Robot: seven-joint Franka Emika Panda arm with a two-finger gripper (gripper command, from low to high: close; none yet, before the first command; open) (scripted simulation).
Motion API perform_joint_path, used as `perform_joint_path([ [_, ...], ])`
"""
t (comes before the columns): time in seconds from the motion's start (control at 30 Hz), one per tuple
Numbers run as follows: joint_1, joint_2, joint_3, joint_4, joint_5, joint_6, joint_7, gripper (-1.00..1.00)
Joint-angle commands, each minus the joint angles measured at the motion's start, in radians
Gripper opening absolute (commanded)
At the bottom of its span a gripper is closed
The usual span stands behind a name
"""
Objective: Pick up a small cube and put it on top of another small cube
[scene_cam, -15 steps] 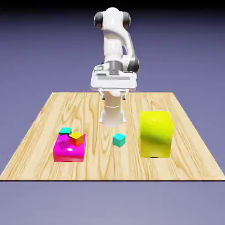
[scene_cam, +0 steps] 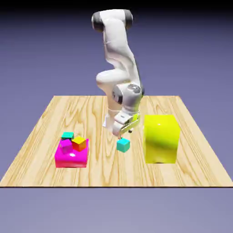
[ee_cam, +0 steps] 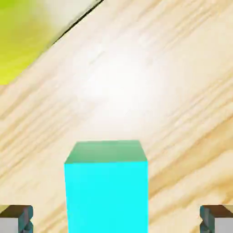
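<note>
The gripper (scene_cam: pixel 124 134) hovers just above the cyan cube (scene_cam: pixel 123 145).

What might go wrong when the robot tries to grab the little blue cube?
The open gripper isn't centred on the cyan cube, so one finger might bump it first and push it. The arm might also knock the big yellow block, which stands close by.
</note>
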State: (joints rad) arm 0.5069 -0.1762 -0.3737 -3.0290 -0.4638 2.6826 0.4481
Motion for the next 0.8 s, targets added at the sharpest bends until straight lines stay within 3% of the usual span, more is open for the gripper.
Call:
perform_joint_path([
  [0.0, 0.001, 0.036, -0.003, 0.003, -0.007, 0.033, 0.006, 0.00],
  [0.3, 0.007, 0.336, -0.028, 0.032, -0.062, 0.307, 0.060, 0.00],
  [0.33, 0.007, 0.336, -0.028, 0.032, -0.062, 0.307, 0.060, -1.00],
  [0.77, -0.001, -0.036, 0.003, -0.003, 0.007, -0.033, -0.006, -1.00],
])
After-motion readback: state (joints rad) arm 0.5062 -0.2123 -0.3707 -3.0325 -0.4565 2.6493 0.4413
